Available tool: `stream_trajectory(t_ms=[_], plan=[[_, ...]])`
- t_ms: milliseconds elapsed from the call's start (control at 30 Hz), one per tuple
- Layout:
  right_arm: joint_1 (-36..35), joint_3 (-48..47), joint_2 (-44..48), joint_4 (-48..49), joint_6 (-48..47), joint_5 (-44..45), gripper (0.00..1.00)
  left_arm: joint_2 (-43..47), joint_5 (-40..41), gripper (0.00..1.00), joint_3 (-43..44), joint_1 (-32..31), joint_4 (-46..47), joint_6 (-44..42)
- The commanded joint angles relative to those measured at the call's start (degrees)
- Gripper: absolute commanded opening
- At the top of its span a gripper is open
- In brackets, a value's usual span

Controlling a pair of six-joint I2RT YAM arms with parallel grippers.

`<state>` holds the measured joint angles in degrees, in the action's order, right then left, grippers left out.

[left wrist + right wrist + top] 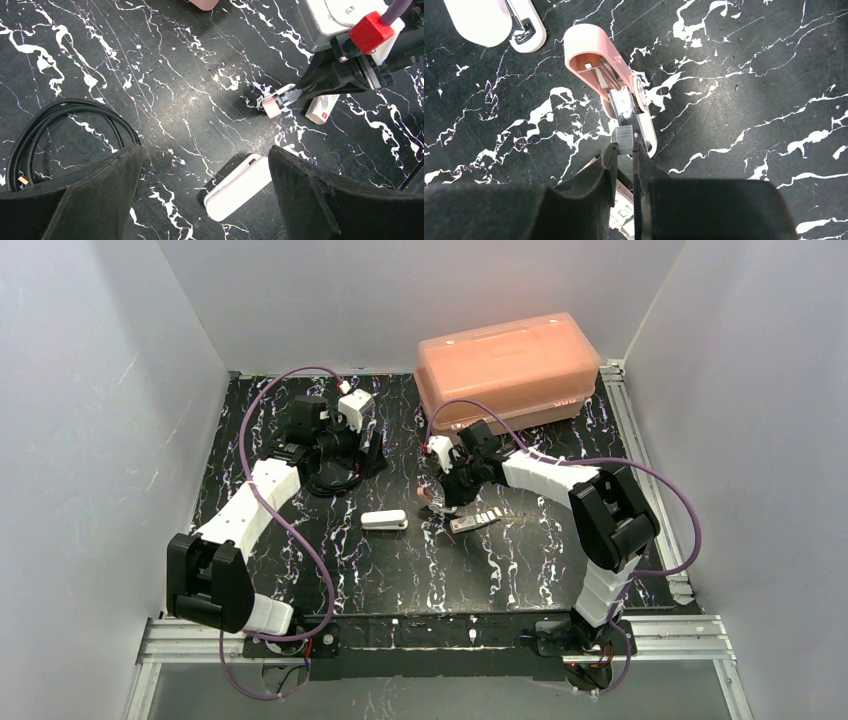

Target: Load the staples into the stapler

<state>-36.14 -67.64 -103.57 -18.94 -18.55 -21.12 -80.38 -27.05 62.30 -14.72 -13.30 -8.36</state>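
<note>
The right gripper (625,149) has its jaws nipped almost shut on the staples (625,138), with the open stapler (585,46) just ahead of them. The strip looks light and brittle, so a side-edge hold seems right. The left gripper (204,150) gapes, empty.

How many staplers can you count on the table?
2. A pink-topped stapler, opened, lies under the right end effector, which pinches a staple strip at its metal channel; a white stapler lies just left of it in the top view. None appears hidden.
</note>
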Motion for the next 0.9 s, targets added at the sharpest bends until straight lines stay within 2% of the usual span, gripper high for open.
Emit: stream_trajectory(t_ms=[0, 867], plan=[[-0.25, -0.4, 3.36, 1.81, 0.13, -0.76, 0.15, 1.57, -1.21, 0.95, -0.08, 0.31, -0.07, -0.65], [-0.3, -0.42, 1.03, 1.79, 0.13, 1.49, 0.14, 1.45, -1.25, 0.95, -0.09, 0.31, -0.23, -0.72]])
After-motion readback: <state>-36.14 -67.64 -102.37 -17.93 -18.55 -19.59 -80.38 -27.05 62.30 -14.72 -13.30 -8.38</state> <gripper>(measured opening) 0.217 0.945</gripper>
